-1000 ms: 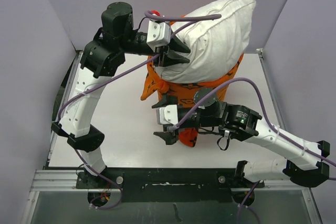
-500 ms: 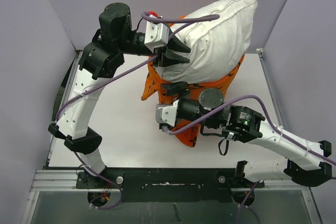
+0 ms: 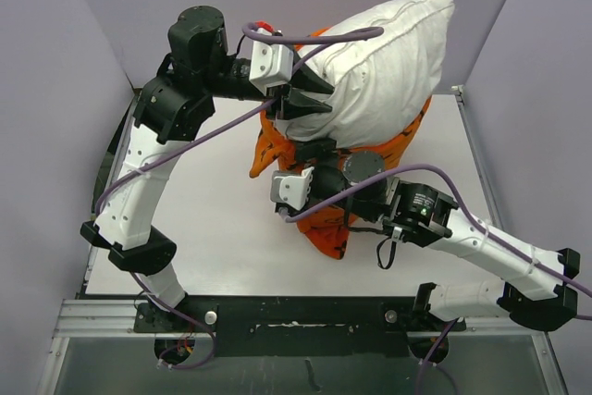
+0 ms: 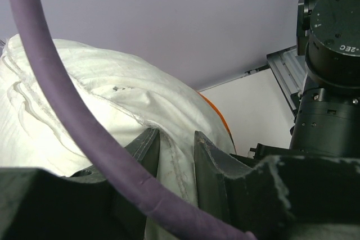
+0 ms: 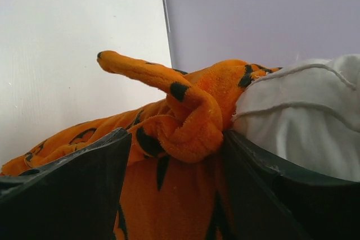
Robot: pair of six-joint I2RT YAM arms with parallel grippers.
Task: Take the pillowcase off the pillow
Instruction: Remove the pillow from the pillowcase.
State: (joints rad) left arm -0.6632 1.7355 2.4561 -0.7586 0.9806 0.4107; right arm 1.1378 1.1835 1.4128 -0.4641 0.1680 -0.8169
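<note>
The white pillow (image 3: 379, 62) is held up above the table, its lower part still inside the orange pillowcase (image 3: 328, 228), which hangs bunched down to the tabletop. My left gripper (image 3: 310, 99) is shut on the pillow's seamed edge (image 4: 174, 161); a sliver of the pillowcase (image 4: 216, 113) shows behind it. My right gripper (image 3: 310, 173) sits just under the pillow. In the right wrist view its jaws (image 5: 177, 139) stand open, straddling a twisted fold of the pillowcase (image 5: 185, 133), with the pillow (image 5: 304, 122) above the right finger.
The white table (image 3: 213, 228) is boxed by grey walls on three sides. A small red object (image 3: 266, 25) shows behind the left wrist. Purple cables (image 3: 324, 39) loop over the pillow and across both arms. A black rail (image 3: 305, 307) runs along the near edge.
My right gripper has risen from the low part of the pillowcase to the bunched fabric right under the pillow, and its jaws have narrowed. The left arm holds the pillow, shifted slightly left.
</note>
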